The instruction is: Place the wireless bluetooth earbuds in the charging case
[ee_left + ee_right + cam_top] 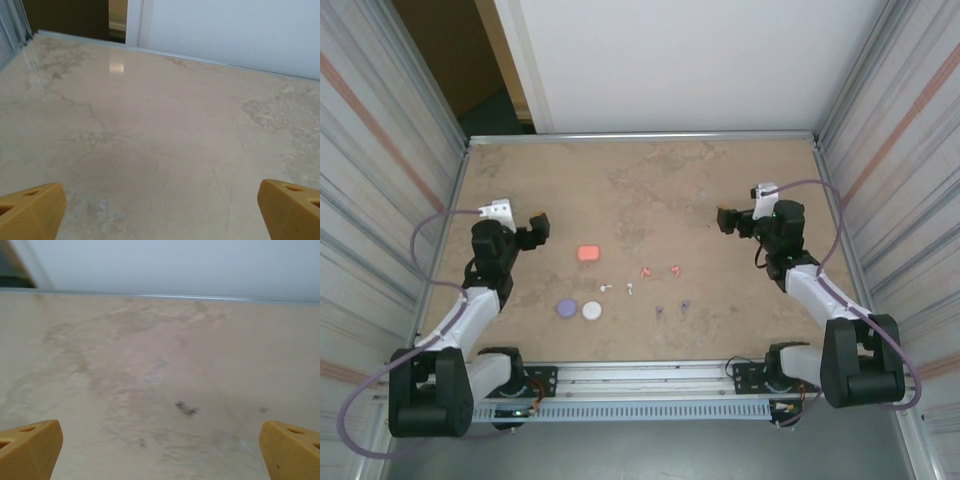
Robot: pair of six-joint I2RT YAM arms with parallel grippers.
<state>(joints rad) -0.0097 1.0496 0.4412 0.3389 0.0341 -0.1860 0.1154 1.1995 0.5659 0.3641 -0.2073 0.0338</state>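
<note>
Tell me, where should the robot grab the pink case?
Probably from straight above, pinching across its shorter width, on the front and back edges. The pink case lies flat on the table, a low rounded slab that looks wider left to right. The open left gripper is nearest.
</note>
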